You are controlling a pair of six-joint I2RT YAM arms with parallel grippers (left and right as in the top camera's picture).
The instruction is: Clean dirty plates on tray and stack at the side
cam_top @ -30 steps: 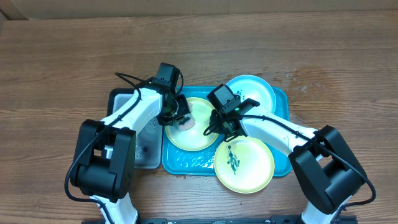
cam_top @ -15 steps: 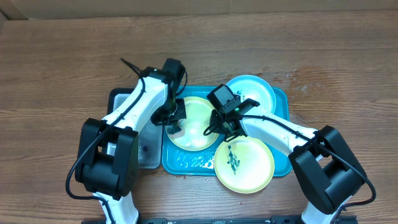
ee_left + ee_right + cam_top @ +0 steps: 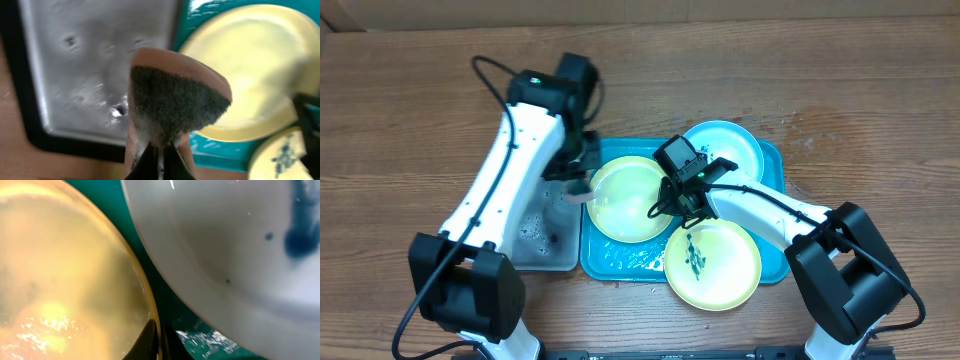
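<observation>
Left gripper (image 3: pixel 160 152) pinching pink dark-faced sponge (image 3: pixel 175 100) above grey metal tray (image 3: pixel 535 250), likely to rinse it, right gripper (image 3: pixel 680 203) clamped on rim of yellow-green round plastic plate (image 3: pixel 625 200), steadying it in turquoise rectangular plastic tray (image 3: pixel 620 262) nearer desk's near edge.

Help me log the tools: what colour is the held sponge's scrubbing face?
Dark grey, on the pinkish-tan wedge-shaped sponge; the left wrist view shows it best.
</observation>
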